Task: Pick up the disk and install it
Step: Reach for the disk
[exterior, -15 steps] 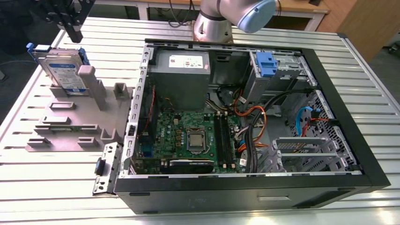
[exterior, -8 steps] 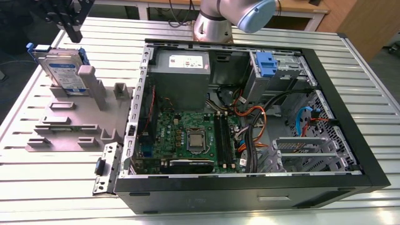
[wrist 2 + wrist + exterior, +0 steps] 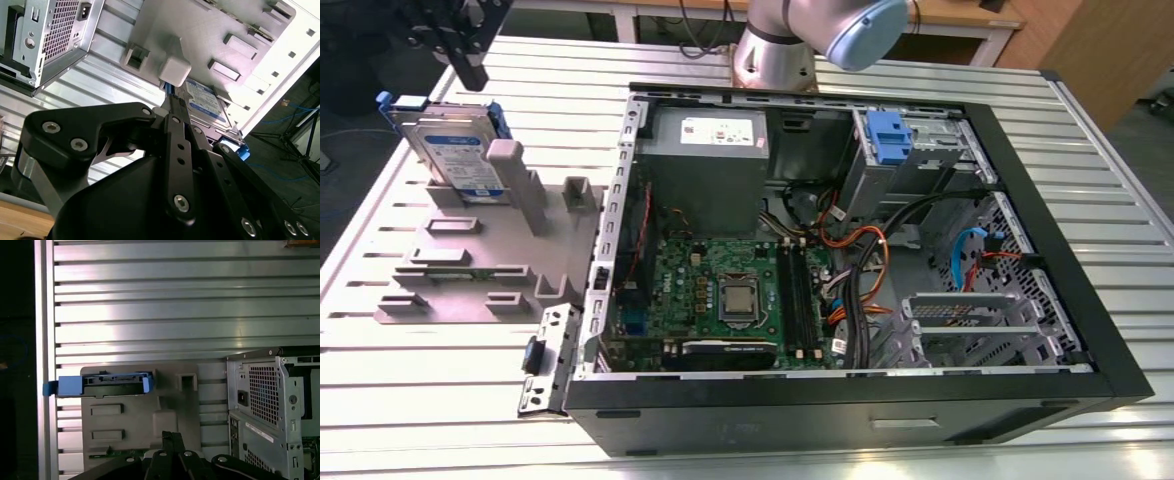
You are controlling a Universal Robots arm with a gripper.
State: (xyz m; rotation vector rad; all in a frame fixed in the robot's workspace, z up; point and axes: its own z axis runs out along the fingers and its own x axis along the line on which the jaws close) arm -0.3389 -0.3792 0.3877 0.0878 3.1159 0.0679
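Positions are given from the open computer case (image 3: 854, 415), read across the exterior view.

- **Gripper:** Well off the case, to the exterior view's left, the gripper (image 3: 474, 78) hung above the disk (image 3: 458, 150) without touching it. In both wrist views the fingers (image 3: 169, 442) were pressed together with nothing between them.
- **Disk:** It was not yet picked up. It stood on edge in a slot of the grey fixture (image 3: 454, 250), which lay on the slatted table (image 3: 427, 400) just beside the case.
- **Judgement:** Parking the disk upright leaves its top edge and blue side frame exposed, which suits a grasp from above.
- **Inside the case, far wall:** The grey power supply (image 3: 707, 160) sat here.
- **Inside the case, far corner toward the exterior view's right:** The drive bay (image 3: 934, 150) held a blue bracket (image 3: 887, 135) with no drive in it.
- **Case:** It lay on its side with the panel off, presumably so the bay could be reached from above.
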